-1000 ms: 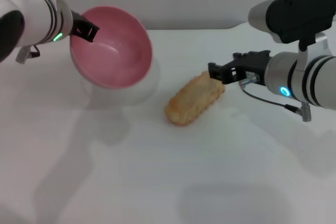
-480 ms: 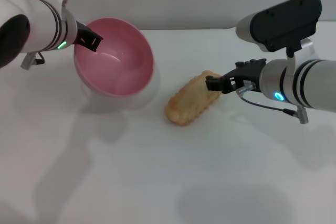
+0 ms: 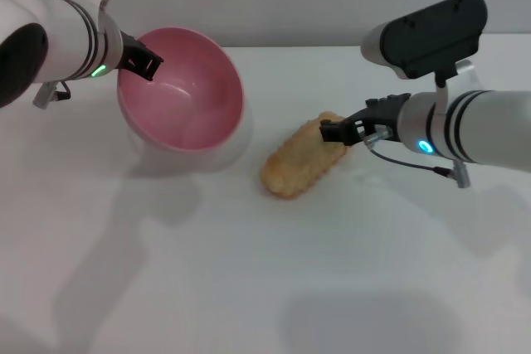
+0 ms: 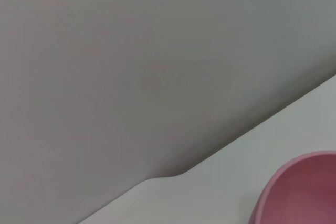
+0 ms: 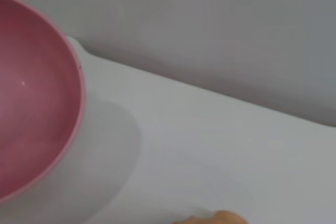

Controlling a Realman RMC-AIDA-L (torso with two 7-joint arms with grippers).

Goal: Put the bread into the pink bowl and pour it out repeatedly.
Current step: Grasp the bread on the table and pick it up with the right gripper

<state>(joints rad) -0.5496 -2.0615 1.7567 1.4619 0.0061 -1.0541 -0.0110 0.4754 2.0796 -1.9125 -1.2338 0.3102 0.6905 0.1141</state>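
On my left, my left tool [image 3: 139, 60] is clamped on the far-left rim of the pink bowl [image 3: 184, 93]. I hold the bowl tipped, its opening turned toward the camera and toward my right, and a soft shadow lies on the white counter [image 3: 249, 288] beneath it; I cannot tell whether its underside touches the surface. The bowl holds nothing. In my left wrist view only a curved slice of the pink bowl [image 4: 299, 190] shows against the counter [image 4: 220, 187] and the grey wall [image 4: 157, 51] behind it.

Toward the middle, the bread [image 3: 303, 157] lies flat on the counter, just beside the bowl but apart from it, its pale bumpy side up and its length running diagonally, the nearer end pointing to my left and the farther end to my right.

On my right, my right tool [image 3: 333, 133] sits at that farther end of the bread, its dark fingers [image 3: 330, 128] above the loaf's tip. They seem to be spread above the tip rather than pinching it, though the angle is poor. My right wrist view shows the pink bowl [image 5: 37, 108] beyond, and a sliver of the bread [image 5: 220, 217] at the edge.
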